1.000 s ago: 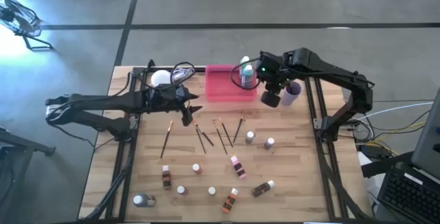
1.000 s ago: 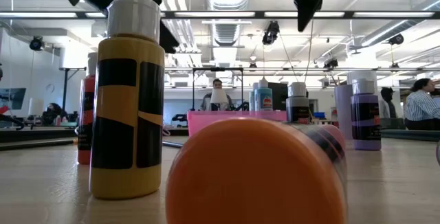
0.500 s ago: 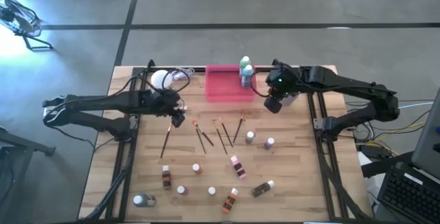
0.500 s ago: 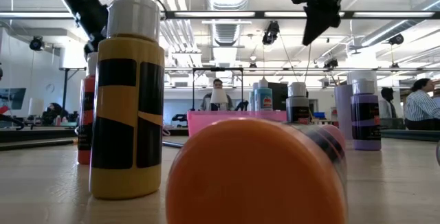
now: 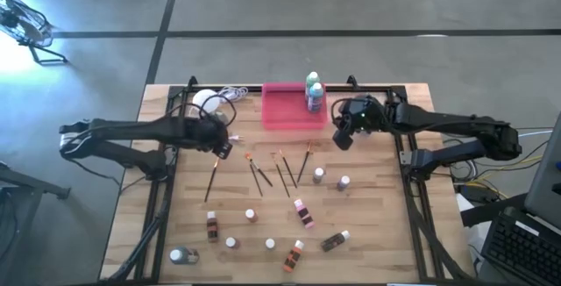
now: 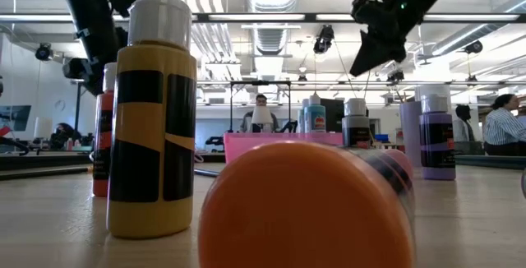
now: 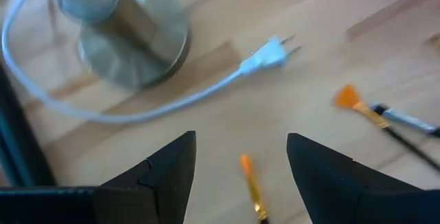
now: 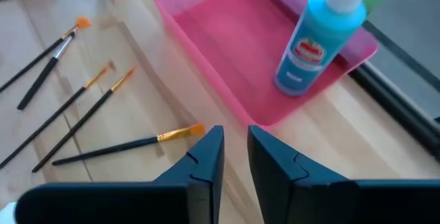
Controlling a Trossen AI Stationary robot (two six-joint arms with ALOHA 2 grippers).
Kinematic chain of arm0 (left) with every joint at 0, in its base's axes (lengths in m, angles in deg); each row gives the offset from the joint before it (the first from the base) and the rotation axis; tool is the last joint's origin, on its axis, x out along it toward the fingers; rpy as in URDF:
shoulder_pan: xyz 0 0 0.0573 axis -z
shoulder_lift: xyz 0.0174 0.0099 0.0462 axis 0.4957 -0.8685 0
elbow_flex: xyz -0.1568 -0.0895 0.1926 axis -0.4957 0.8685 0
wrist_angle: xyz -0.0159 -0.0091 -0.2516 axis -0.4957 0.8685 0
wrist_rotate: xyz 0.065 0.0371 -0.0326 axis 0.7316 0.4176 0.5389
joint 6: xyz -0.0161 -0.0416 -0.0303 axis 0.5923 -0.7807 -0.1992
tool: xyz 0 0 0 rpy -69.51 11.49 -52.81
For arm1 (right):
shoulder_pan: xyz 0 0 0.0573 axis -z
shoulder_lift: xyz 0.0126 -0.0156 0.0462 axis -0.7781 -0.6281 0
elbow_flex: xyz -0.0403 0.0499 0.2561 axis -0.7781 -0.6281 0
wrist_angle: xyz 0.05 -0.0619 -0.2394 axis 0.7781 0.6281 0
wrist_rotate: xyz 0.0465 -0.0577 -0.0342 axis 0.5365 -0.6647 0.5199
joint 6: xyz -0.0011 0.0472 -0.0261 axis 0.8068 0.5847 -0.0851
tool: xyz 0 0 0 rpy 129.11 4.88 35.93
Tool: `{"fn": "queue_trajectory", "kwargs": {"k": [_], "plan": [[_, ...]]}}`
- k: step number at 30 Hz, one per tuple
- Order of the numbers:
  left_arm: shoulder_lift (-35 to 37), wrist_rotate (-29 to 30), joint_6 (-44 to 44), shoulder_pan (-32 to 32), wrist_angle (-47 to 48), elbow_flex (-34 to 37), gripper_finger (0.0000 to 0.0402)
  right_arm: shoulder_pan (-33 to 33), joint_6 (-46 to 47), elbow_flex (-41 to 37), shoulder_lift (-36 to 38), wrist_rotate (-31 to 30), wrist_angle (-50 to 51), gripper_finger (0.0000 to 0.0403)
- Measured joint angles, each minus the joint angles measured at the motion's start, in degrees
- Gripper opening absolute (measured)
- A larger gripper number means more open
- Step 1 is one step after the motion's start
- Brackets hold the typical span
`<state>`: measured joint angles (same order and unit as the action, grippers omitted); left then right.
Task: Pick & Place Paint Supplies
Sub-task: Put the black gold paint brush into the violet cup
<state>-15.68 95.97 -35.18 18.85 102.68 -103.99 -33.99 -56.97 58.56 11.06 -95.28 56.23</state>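
Observation:
Several thin paintbrushes (image 5: 259,174) lie on the wooden table's middle, and several small white-capped bottles (image 5: 302,211) stand or lie nearer its front edge. A blue bottle (image 8: 313,38) and a green one (image 5: 312,81) stand in the right end of the pink tray (image 5: 285,109). My left gripper (image 7: 240,155) hangs open, tipped down above an orange-tipped brush (image 7: 251,186) near the lamp's base. Just right of the tray's near corner, my right gripper (image 8: 235,152) hovers with a narrow gap between its fingers and nothing in it.
The white globe lamp (image 5: 205,100) stands at the back left, and its cord and plug (image 7: 267,56) trail over the table. A purple bottle (image 6: 436,136) stands right of the tray. A tall yellow bottle (image 6: 152,120) and an orange bottle lying on its side are at the front edge.
My right gripper has come down almost straight beside the tray, still well above the table, tipping as the arm's elbow drew back to the right. My left gripper has sunk a little, rolled and tipped downward over the leftmost brush. No object has moved.

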Motion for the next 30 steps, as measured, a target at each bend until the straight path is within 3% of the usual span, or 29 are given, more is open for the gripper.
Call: {"fn": "queue_trajectory", "kwargs": {"k": [7,21,30], "plan": [[-5.0,-5.5,-5.3,2.5,3.2,0.1,0.0233,0.0,2.3,-5.0,-0.1,0.4,-5.0,0.0082],[-16.1,-6.6,-12.2,8.9,1.9,0.1,0.0233,0.0,3.0,-5.2,-0.1,0.5,-5.8,0.0107],[-22.6,-5.3,-12.0,8.8,-1.6,0.1,0.0233,0.0,2.5,-5.2,0.0,0.5,-7.6,0.0083]]}}
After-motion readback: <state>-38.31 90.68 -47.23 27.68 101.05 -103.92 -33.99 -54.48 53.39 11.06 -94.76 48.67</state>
